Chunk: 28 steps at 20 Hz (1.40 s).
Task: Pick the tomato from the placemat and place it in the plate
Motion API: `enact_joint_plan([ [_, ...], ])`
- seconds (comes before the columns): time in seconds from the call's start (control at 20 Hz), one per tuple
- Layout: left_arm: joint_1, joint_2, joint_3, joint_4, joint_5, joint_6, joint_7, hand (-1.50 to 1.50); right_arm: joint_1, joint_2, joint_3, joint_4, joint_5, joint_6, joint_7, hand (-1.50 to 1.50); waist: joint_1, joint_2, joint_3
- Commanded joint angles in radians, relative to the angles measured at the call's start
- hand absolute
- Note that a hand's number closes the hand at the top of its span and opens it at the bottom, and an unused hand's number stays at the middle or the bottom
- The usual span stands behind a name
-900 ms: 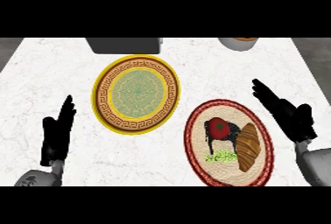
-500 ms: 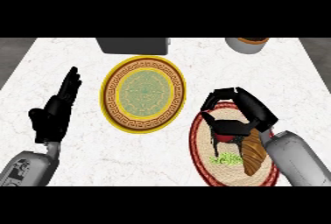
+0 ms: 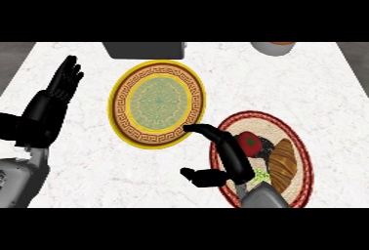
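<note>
Shifted left off the round woven red-rimmed placemat (image 3: pixel 299 132), right hand (image 3: pixel 227 163) hangs open beside one red tomato (image 3: pixel 249 142); brown bread loaf (image 3: pixel 282 163) right, one yellow patterned plate (image 3: pixel 156 103) far-left; left hand (image 3: pixel 51 105) open.

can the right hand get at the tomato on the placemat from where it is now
Probably yes. The right hand sits open right beside the tomato on the placemat, at its left edge. Nothing lies between them; the croissant is on the tomato's far side.

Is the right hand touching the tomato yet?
Cannot tell. In the head view the right hand lies beside the tomato on the placemat, fingers uncurled, their outlines meeting; one steep view can't confirm contact.
</note>
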Motion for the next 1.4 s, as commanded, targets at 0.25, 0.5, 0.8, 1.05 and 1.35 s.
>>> enact_joint_plan([
  [0.25, 0.006, -0.007, 0.051, -0.041, -0.011, -0.035, 0.038, 0.0, 0.068, -0.077, -0.027, -0.258, 0.097, -0.039, 0.045, -1.5, -0.022, -0.004, -0.001],
  [0.5, 0.037, 0.02, 0.069, -0.005, -0.008, -0.067, -0.002, 0.0, -0.1, -0.203, -0.054, -0.258, 0.243, 0.091, 0.408, -1.5, -0.021, -0.006, -0.005],
  [0.8, 0.012, -0.005, 0.053, -0.025, -0.006, -0.053, 0.039, 0.0, -0.161, -0.343, 0.012, -0.345, 0.27, 0.418, 0.75, -1.5, -0.033, -0.012, -0.006],
  [1.05, -0.007, -0.004, 0.071, -0.033, -0.001, -0.056, 0.055, 0.0, -0.249, -0.34, 0.012, -0.33, 0.158, 0.679, 0.964, -1.5, -0.009, -0.003, -0.003],
  [1.35, 0.007, -0.043, 0.089, 0.012, -0.031, -0.086, 0.002, 0.0, -0.273, -0.187, 0.053, -0.341, 0.202, 0.749, 1.163, -1.5, -0.01, 0.001, -0.001],
])
